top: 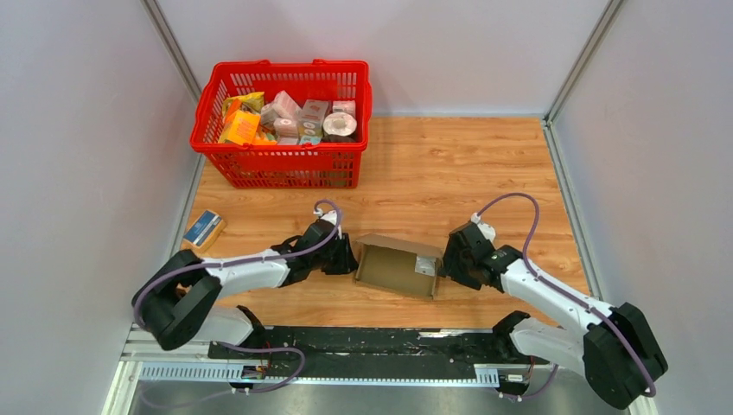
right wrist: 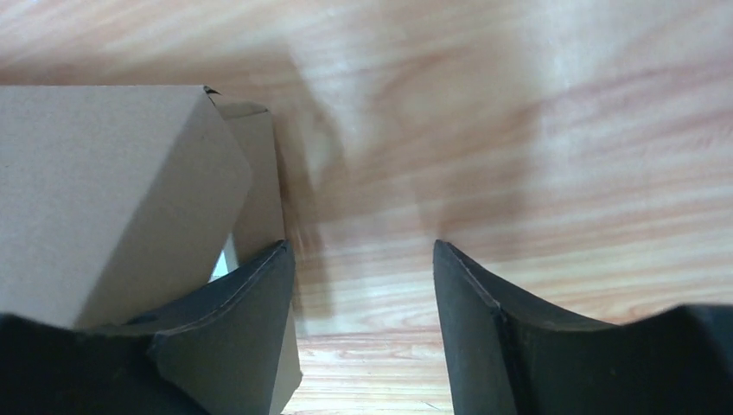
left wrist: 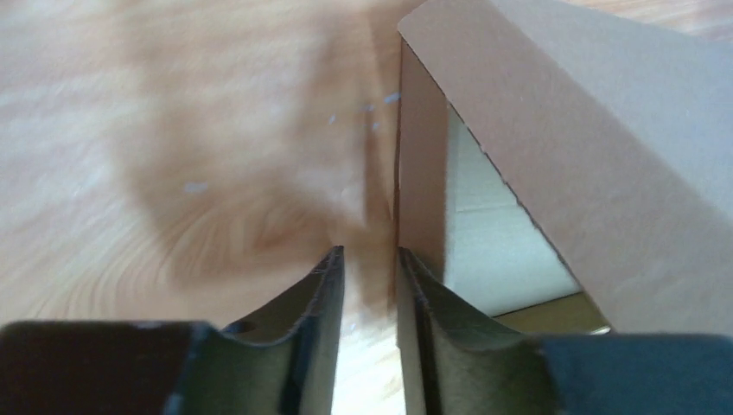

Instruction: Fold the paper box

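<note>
The paper box (top: pixel 393 268) is plain brown cardboard, partly folded, lying on the wooden table between my two arms with its walls and a flap standing up. My left gripper (top: pixel 347 258) is at its left end. In the left wrist view this gripper (left wrist: pixel 370 256) is open by a narrow gap with only table showing in it, and its right finger (left wrist: pixel 449 337) lies along the box (left wrist: pixel 588 130) wall. My right gripper (top: pixel 444 259) is at the box's right end. There the gripper (right wrist: pixel 359 251) stands wide open over bare wood, its left finger (right wrist: pixel 233 320) against the box (right wrist: pixel 104 190).
A red basket (top: pixel 285 169) full of printed grocery packs stands at the back left. A small blue-and-tan packet (top: pixel 203 229) lies near the left wall. Grey walls close the table on three sides.
</note>
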{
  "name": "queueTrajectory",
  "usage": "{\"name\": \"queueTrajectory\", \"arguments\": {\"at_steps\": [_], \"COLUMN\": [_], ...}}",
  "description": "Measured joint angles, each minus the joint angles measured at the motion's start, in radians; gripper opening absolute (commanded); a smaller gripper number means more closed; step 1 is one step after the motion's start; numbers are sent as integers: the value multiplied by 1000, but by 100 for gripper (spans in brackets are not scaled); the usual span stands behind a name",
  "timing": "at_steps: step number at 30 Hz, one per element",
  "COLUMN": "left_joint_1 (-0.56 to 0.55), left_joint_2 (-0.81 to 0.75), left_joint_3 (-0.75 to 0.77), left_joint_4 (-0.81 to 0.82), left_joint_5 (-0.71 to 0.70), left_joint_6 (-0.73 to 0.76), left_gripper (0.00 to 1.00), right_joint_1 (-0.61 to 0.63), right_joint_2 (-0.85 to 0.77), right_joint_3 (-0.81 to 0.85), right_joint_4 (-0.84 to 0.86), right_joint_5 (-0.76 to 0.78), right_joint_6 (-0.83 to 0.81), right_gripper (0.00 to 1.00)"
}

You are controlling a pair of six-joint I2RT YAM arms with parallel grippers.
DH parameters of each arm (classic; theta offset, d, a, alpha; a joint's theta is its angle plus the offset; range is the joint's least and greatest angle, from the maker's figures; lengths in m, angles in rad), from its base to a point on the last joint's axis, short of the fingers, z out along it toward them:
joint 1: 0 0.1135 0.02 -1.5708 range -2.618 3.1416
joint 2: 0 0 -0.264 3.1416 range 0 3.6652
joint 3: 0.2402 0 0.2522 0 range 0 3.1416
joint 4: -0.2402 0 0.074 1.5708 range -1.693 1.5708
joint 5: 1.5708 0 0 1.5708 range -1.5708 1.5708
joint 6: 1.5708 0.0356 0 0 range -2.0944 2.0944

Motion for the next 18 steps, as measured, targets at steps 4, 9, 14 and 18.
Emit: {"name": "queueTrajectory", "arguments": {"at_steps": [4, 9, 14, 18], "left_joint_1": [-8, -8, -12, -13], "left_joint_2": [-153, -306, -306, -306], "left_joint_3": [-34, 3, 70, 52], "left_joint_4": [-106, -227, -305, -315], "left_joint_5": [-53, -98, -98, -89], "left_joint_6": [3, 105, 194, 203], "left_gripper": [47, 45, 43, 45], "right_joint_1": [-35, -37, -37, -37], "right_joint_2": [64, -13, -172, -185], "right_joint_3": [75, 71, 42, 41], "right_joint_4": [-2, -28, -92, -112], "right_joint_5": [-36, -113, -177, -196], "right_joint_6": [-88, -110, -105, -107], "right_gripper": [71, 73, 79, 85]}}
